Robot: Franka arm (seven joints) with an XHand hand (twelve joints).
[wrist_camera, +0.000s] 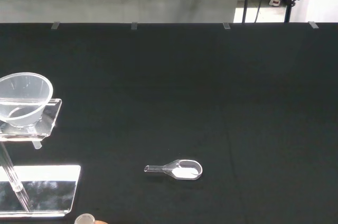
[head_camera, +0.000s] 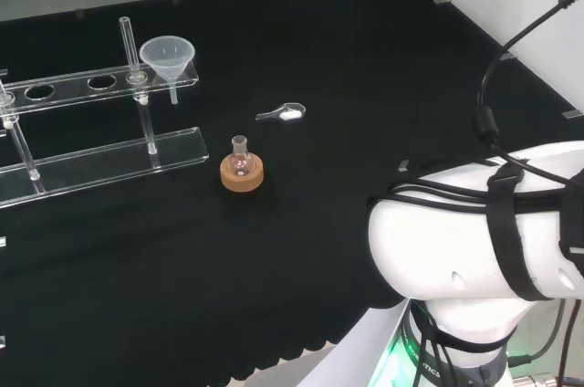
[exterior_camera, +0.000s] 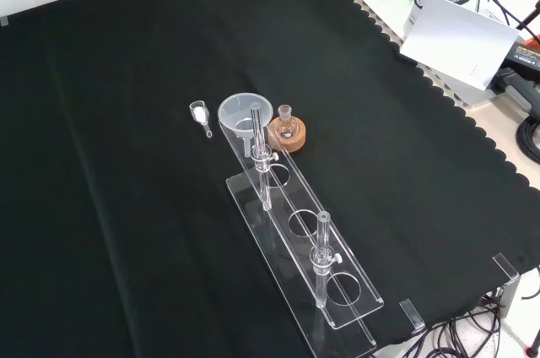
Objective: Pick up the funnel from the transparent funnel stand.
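A clear funnel sits upright in the end hole of the transparent funnel stand, its spout hanging below the upper plate. In the front view the funnel is at the far end of the stand. The wrist view has the funnel resting on the stand's upper plate. The arm's white links fill the head view's lower right.
A small round flask stands on a cork ring near the stand's end. A small clear scoop with white powder lies on the cloth beyond it. The cloth's scalloped edge runs along the bench side.
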